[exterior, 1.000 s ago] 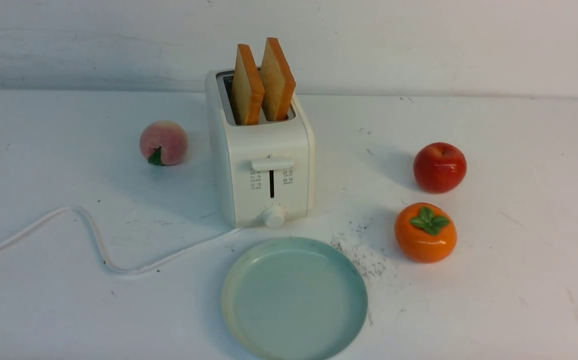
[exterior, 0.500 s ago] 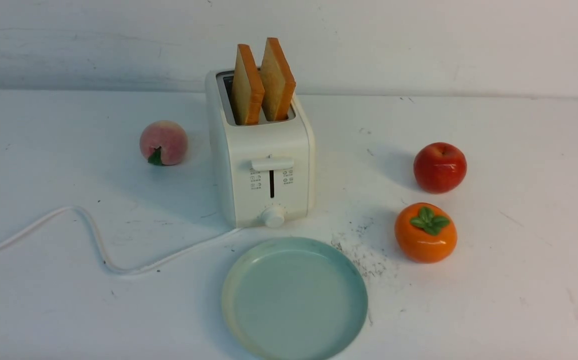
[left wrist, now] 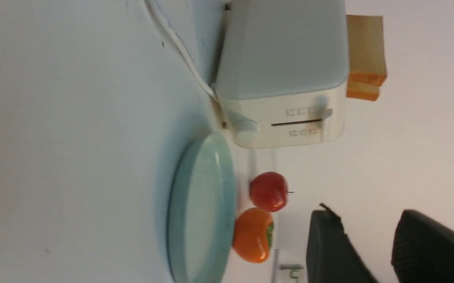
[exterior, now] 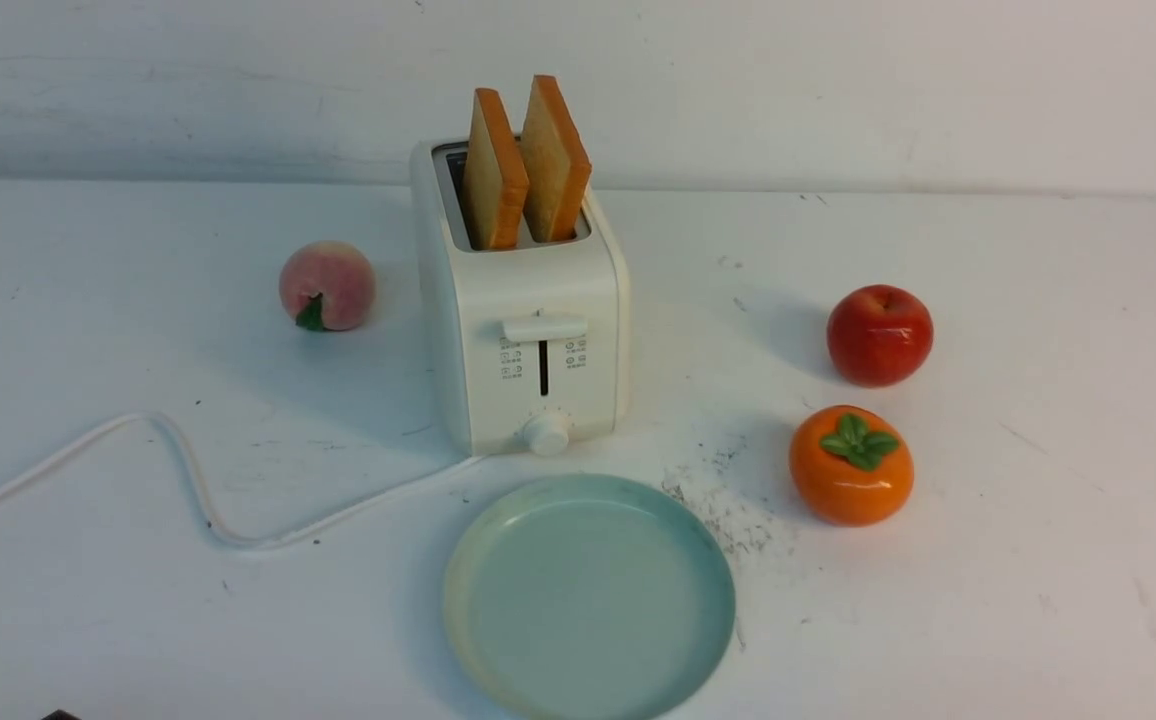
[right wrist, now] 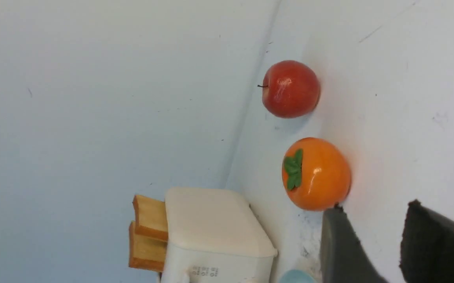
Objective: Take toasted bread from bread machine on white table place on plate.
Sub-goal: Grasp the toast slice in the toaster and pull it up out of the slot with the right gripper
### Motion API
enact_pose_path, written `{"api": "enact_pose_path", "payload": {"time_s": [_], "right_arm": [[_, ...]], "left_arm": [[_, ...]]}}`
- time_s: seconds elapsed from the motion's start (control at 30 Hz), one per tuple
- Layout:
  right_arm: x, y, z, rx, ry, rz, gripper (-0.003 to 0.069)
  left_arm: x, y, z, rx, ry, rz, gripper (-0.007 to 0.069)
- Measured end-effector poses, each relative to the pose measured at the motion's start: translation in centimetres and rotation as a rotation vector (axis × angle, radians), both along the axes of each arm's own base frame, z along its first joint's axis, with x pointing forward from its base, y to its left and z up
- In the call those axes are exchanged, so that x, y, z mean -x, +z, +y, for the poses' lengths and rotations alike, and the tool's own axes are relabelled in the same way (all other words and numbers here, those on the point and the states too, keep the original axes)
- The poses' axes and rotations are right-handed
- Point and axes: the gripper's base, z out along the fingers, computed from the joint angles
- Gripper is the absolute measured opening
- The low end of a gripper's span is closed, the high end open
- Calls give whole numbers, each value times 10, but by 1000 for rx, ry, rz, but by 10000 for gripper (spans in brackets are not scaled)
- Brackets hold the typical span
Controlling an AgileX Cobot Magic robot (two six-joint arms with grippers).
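left pincer (left wrist: 362, 210) and right pincer (right wrist: 374, 205) apart, empty | risk: we could snag both close-set toasted bread slices (exterior: 495, 175), tipping the bread machine (exterior: 528, 330)

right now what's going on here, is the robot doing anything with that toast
Nothing is being handled yet. Two slices of toast stand upright in the toaster on the white table. The plate just in front of the toaster has no toast on it. The left tool and the right tool are both open, hold nothing, and sit away from the toaster.
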Motion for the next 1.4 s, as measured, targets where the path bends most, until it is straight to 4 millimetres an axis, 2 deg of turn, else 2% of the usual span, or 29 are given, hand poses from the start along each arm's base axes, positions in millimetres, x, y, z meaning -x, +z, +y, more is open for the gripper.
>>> {"api": "enact_pose_path", "payload": {"time_s": [0.2,0.27,0.3,0.33,0.4,0.47,0.5,0.53,0.57,0.6,0.67,0.7,0.73,0.77,0.8,0.83,0.9,1.0,1.07,1.2,1.23,1.27,1.3,1.33,1.4], "right_arm": [[0,3,-1,-66,-13,-27,233],[0,11,-2,-85,-25,-67,213],[2,25,-3,-63,-39,-127,190],[2,25,-3,-57,-42,-131,185],[8,59,-6,103,-74,-268,111],[12,76,-7,213,-89,-319,69],[15,97,-6,359,-96,-353,14],[15,109,-5,443,-87,-354,-6],[15,111,-5,456,-84,-352,-8],[12,131,-2,583,-44,-326,-16],[0,145,3,725,51,-237,-14],[-1,145,4,739,78,-216,-14],[-11,156,9,823,182,-140,-8],[-23,156,13,876,294,-49,-7],[-25,160,13,886,309,-43,-7],[-43,159,17,918,455,75,-5],[-63,155,22,901,634,216,-5],[-99,144,32,775,860,336,-2],[-124,136,48,696,1014,282,-2],[-153,132,87,637,1195,108,-1],[-167,133,100,652,1232,73,-1],[-177,134,111,669,1252,60,-1],[-179,134,114,676,1258,55,-1],[-199,138,130,731,1274,58,-1],[-219,143,147,809,1284,81,-1]], "left_arm": [[0,2,0,39,10,-7,238],[-1,4,2,46,32,-28,238],[-2,5,4,52,48,-45,238],[-2,5,4,53,51,-47,238],[-2,8,6,61,79,-74,238],[-3,9,7,64,87,-82,238],[-3,9,8,68,95,-90,238],[-3,10,8,69,96,-91,236],[-3,10,8,71,96,-91,235],[-3,10,8,79,98,-91,221],[-3,10,8,103,99,-89,182],[-3,11,8,109,98,-90,176],[-2,18,7,117,90,-104,136],[0,29,7,98,79,-137,90],[0,31,7,99,79,-144,90],[4,48,6,62,64,-199,34],[11,71,4,13,29,-265,-14],[24,102,-3,-32,-69,-322,-14],[25,116,-11,-92,-163,-298,-14],[13,125,-23,-244,-308,-221,-14],[4,124,-28,-290,-367,-168,-14],[-2,124,-31,-323,-415,-129,-14],[-3,123,-32,-335,-432,-121,-14],[-15,120,-36,-376,-504,-52,-14],[-27,115,-40,-410,-562,6,-14]]}}
